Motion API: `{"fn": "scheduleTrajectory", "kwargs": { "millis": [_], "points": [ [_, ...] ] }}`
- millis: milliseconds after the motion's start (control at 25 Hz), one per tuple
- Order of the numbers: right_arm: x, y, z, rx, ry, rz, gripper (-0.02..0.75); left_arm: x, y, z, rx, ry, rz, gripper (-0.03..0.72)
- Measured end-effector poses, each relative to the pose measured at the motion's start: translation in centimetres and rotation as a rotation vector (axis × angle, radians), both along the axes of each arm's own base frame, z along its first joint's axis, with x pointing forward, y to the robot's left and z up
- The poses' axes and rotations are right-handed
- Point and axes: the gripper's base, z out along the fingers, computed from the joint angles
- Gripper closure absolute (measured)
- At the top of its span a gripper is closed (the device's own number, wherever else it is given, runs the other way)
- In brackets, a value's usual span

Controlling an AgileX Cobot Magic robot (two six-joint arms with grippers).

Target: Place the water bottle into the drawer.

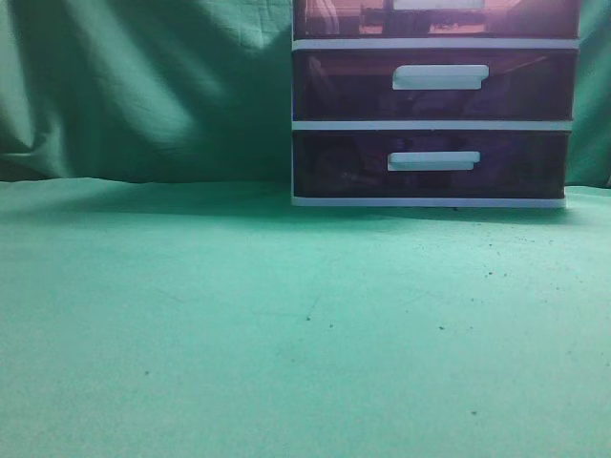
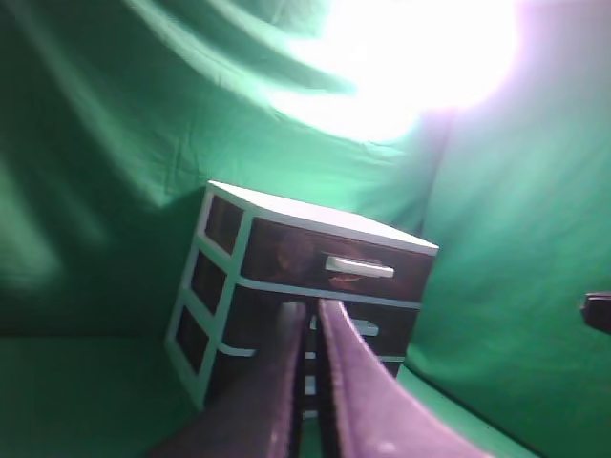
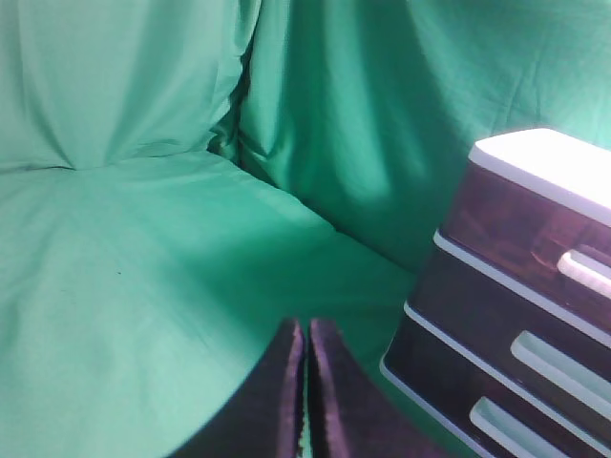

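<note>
No water bottle shows in any view. The reddish-pink top drawer (image 1: 344, 17) with its white bar handle (image 1: 437, 4) sits shut in the white-framed unit (image 1: 430, 125), cut off by the top edge of the exterior view. It also shows in the left wrist view (image 2: 286, 253) and the right wrist view (image 3: 506, 229). My left gripper (image 2: 310, 320) is shut and empty, raised in front of the unit. My right gripper (image 3: 305, 332) is shut and empty above the green cloth, left of the unit. Neither gripper shows in the exterior view.
Two darker purple drawers (image 1: 344, 86) (image 1: 344, 164) below the top one are shut. Green cloth (image 1: 239, 324) covers the table and hangs as a backdrop. A bright lamp glare (image 2: 420, 57) fills the top of the left wrist view. A dark object (image 2: 598, 311) shows at its right edge.
</note>
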Motion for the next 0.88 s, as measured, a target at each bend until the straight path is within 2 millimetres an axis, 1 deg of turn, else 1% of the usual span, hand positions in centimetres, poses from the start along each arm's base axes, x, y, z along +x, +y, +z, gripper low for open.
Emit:
{"fn": "scheduleTrajectory", "kwargs": {
  "millis": [120,280,360,880],
  "points": [
    [0.0,0.0,0.0,0.000,0.000,0.002,0.738,0.6,0.4,-1.3,-0.008,0.029,0.058,0.688],
    [0.0,0.0,0.0,0.000,0.000,0.002,0.738,1.7,1.5,-3.5,-0.033,0.083,0.213,0.688],
    [0.0,0.0,0.0,0.000,0.000,0.002,0.738,2.0,1.8,-4.2,-0.040,0.100,0.260,0.688],
    [0.0,0.0,0.0,0.010,0.010,0.000,0.738,2.1,2.0,-4.4,-0.046,0.107,0.276,0.688]
  ]
}}
